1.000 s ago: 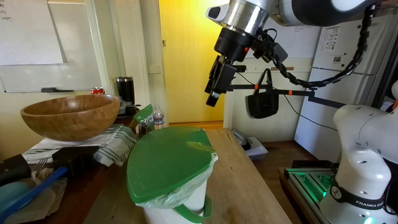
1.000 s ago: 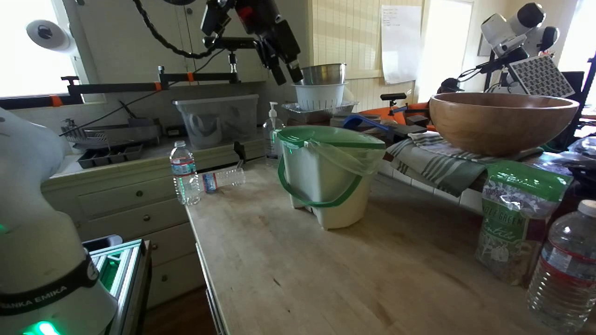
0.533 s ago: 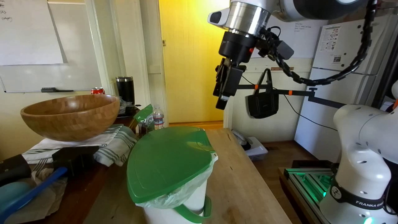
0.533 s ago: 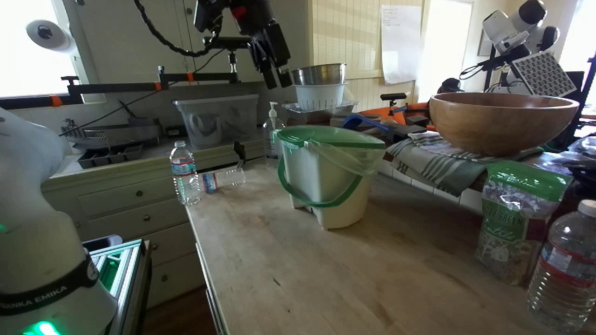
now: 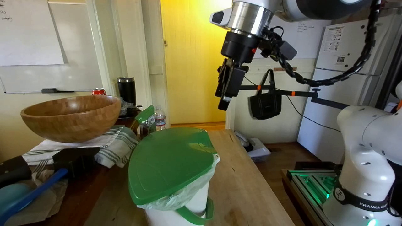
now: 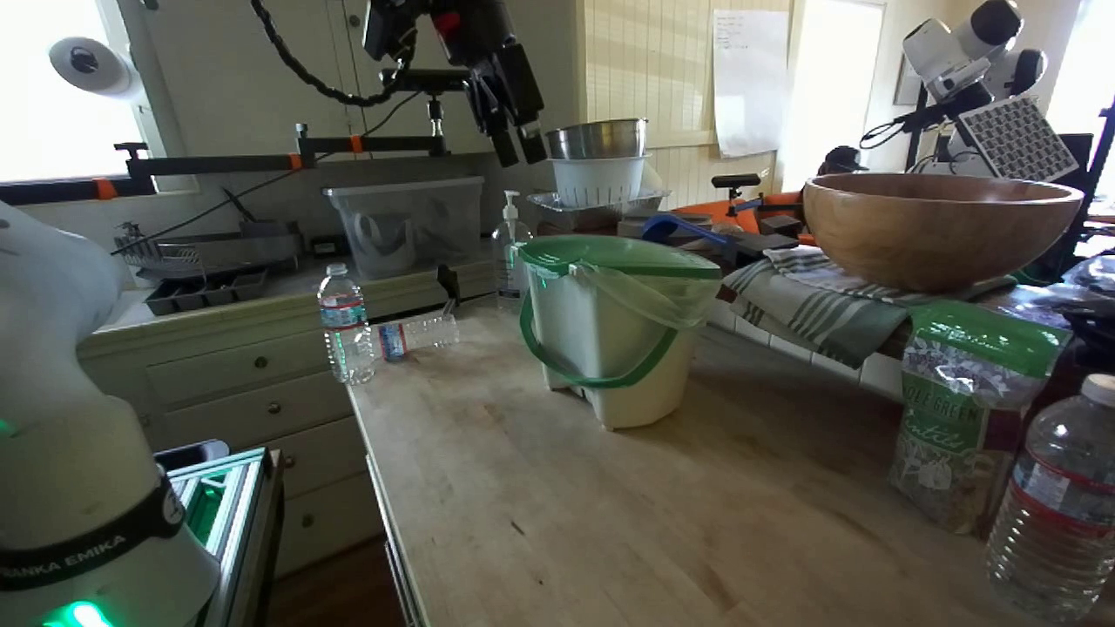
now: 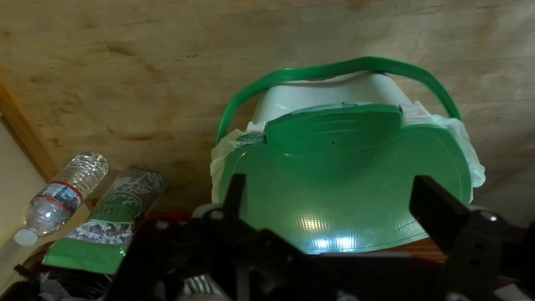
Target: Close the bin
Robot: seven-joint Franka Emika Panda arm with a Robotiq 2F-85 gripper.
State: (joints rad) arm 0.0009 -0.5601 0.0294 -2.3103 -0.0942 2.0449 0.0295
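We see the jaws wide, empty, clear of the green lid (image 7: 345, 179); the bunched liner (image 5: 188, 191) may prevent sealing, and off-centre pressing could tip the waste bin (image 6: 610, 340).

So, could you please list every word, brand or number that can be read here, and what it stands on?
"FRANKA EMIKA", pieced from both exterior views: black band on the robot's base.
"HOLE GREEN", start not visible, pieced from exterior and wrist views: green-topped bag.
Too small or blurred: the bag's script, bottle labels, red can, wall sheets, refrigerator sheets.
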